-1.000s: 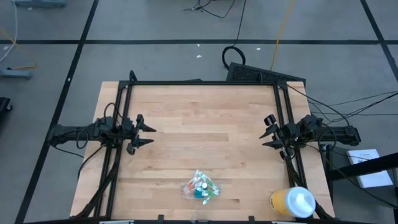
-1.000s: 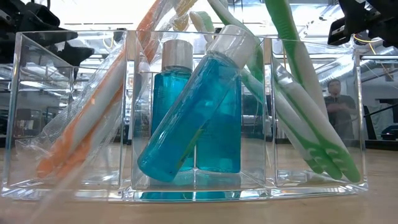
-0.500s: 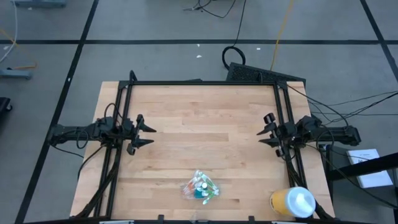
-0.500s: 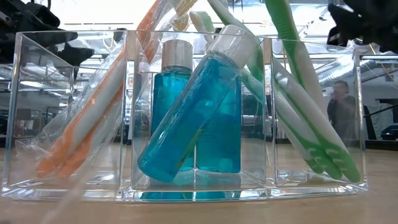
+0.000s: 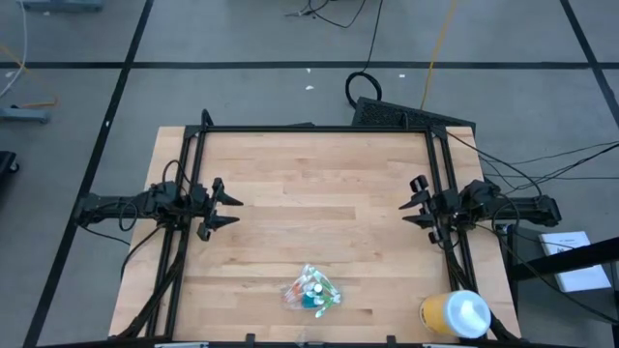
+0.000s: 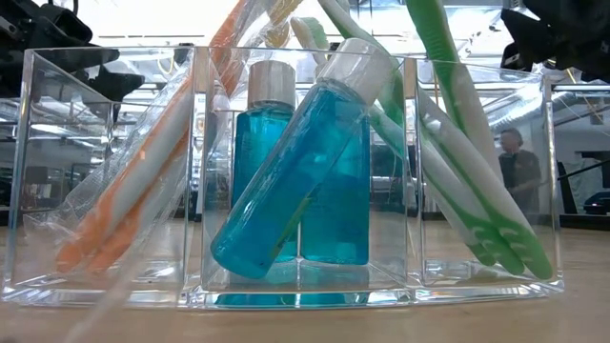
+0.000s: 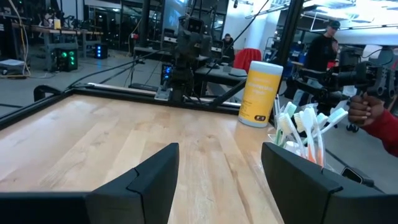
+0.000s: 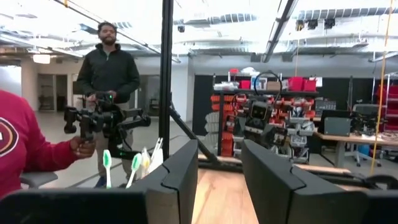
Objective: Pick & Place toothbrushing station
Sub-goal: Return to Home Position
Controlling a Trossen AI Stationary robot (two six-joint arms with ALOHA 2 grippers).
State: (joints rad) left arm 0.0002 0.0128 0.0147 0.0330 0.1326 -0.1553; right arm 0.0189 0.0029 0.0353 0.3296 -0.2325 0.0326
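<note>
Wooden desk (image 5: 309, 174) carries one station (image 5: 311, 291) near the low camera's edge, three blue bottles (image 6: 297, 191) in its middle compartment, one yellow canister (image 5: 455, 314) at a corner. We see left pincer (image 5: 232, 210) and right pincer (image 5: 410, 205), both partly open, well apart from it.

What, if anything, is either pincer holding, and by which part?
Nothing. The left pincer and right pincer are open and empty, away from the holder.

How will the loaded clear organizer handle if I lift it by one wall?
Probably slick: the organizer looks like smooth, hard plastic. Likely top-heavy, since the toothbrushes lean out above its rim. The blue bottles probably add weight in the middle.
</note>
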